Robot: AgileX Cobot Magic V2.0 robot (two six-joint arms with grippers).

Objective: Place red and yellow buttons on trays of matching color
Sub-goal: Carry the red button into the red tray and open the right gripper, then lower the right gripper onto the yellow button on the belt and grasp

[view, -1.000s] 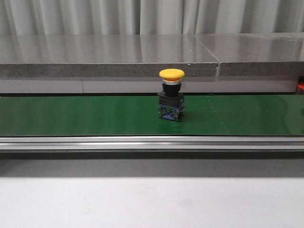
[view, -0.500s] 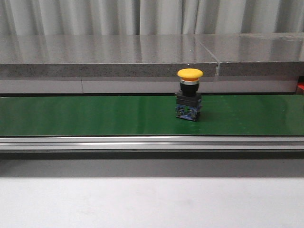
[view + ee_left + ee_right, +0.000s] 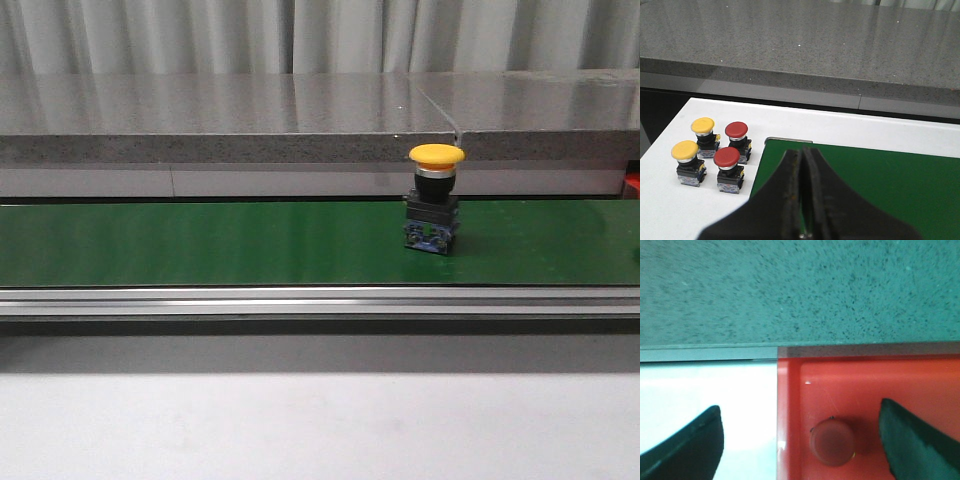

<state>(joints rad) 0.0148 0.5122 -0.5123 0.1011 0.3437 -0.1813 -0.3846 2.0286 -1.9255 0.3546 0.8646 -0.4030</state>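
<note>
On my front feed, past the white desk (image 3: 320, 430), a yellow button (image 3: 434, 198) stood upright on the green conveyor belt (image 3: 200, 243), right of centre, with the grey stone ledge (image 3: 220, 118) behind. My left end effector (image 3: 802, 190) was pinched closed on nothing above the belt's end; two yellow buttons (image 3: 703, 131) and two red buttons (image 3: 736, 135) clustered beside it. My right end effector (image 3: 800, 440) gaped wide over a red button (image 3: 833, 441) lying in the red tray (image 3: 880, 380).
</note>
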